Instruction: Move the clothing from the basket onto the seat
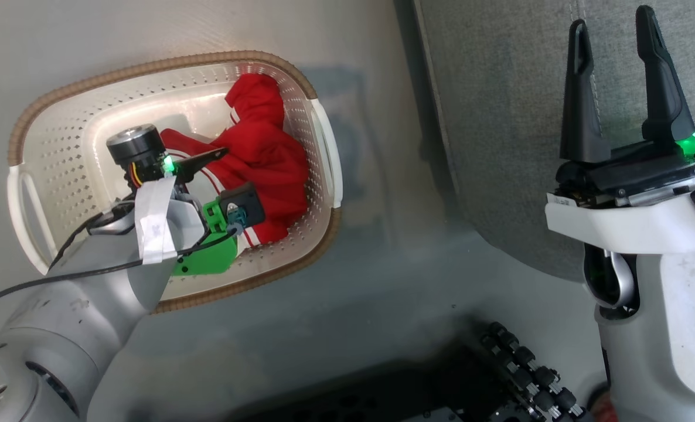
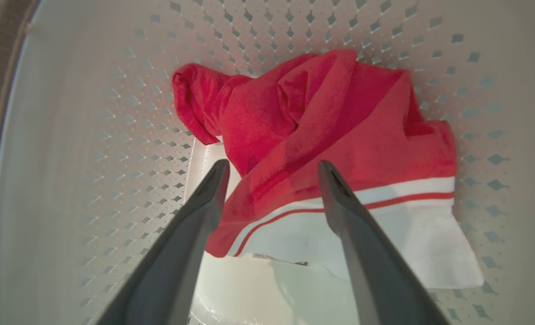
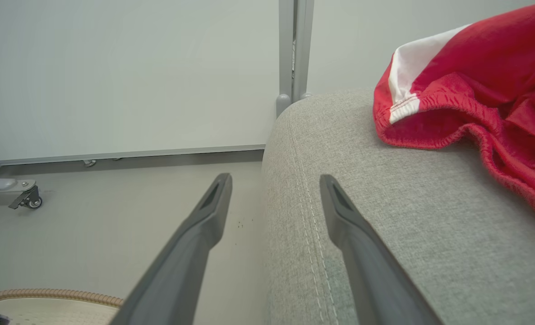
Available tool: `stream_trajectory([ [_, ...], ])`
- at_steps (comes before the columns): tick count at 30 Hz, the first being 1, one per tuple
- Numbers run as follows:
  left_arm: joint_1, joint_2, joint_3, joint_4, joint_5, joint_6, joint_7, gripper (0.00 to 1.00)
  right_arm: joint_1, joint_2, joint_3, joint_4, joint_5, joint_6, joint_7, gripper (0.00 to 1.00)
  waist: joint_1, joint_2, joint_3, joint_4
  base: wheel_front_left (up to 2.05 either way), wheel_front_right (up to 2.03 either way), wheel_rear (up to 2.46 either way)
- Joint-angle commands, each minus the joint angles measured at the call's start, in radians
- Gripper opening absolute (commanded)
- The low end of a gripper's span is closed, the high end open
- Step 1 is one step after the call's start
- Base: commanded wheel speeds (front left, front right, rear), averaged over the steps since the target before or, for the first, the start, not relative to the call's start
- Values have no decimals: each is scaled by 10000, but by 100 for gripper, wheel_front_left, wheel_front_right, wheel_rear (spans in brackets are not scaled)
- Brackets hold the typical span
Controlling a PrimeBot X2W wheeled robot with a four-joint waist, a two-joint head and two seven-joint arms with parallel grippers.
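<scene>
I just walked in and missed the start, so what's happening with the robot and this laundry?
The robot is moving red sports clothing from the basket to the grey seat. One red-and-white garment already lies on the seat. A second striped garment is in the basket, where the left end effector hangs open over it, not closed on the fabric. The right end effector is open and empty by the seat's edge.

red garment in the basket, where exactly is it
In the head view the red garment lies bunched against the basket's right wall, nearest the seat, under the open left gripper.
</scene>
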Motion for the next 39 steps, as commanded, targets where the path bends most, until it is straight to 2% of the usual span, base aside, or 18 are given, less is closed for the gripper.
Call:
stream_trajectory([
  [1,-318,90,-78,22,155,-17,10,100,-227,11,52,-99,87,-7,-6,100,-2,0,563,-410,0,0,0],
  [11,-560,184,-190,470,420,-17,10,100,-413,11,211,-360,174,-7,-5,100,-2,0,1072,-593,0,0,0],
  [12,-596,172,-185,481,364,-17,10,91,-403,11,234,-359,177,-7,-5,100,-2,0,1097,-596,0,0,0],
  [13,-609,164,-186,492,321,-18,10,46,-399,11,238,-355,178,-7,-5,100,-2,0,1113,-593,0,0,0],
  [14,-619,143,-187,501,259,-18,10,15,-392,10,230,-345,190,-7,-5,100,-2,0,1120,-585,0,0,0],
  [15,-616,108,-188,500,235,-18,10,0,-385,10,212,-335,219,-7,-5,100,-2,0,1115,-573,0,0,0],
  [20,-369,-79,-187,430,92,-18,10,0,-329,8,254,-228,0,-7,-5,100,-2,0,867,-414,0,0,0],
  [26,-16,1,103,-560,-959,-18,8,0,-105,4,212,-31,-207,-7,-5,100,-2,0,38,-5,0,0,0],
  [29,474,81,604,-1298,-1471,59,8,0,126,3,247,147,-323,-7,-7,100,-2,0,-658,273,0,0,0],
  [35,1960,292,1764,-2917,-2286,550,5,0,753,0,336,598,-504,-7,-5,100,-2,0,-2341,752,0,0,0],
  [39,3176,293,2713,-4196,-2723,574,4,0,1271,-29,420,913,-563,-7,-5,100,-2,0,-3589,999,0,0,0],
])
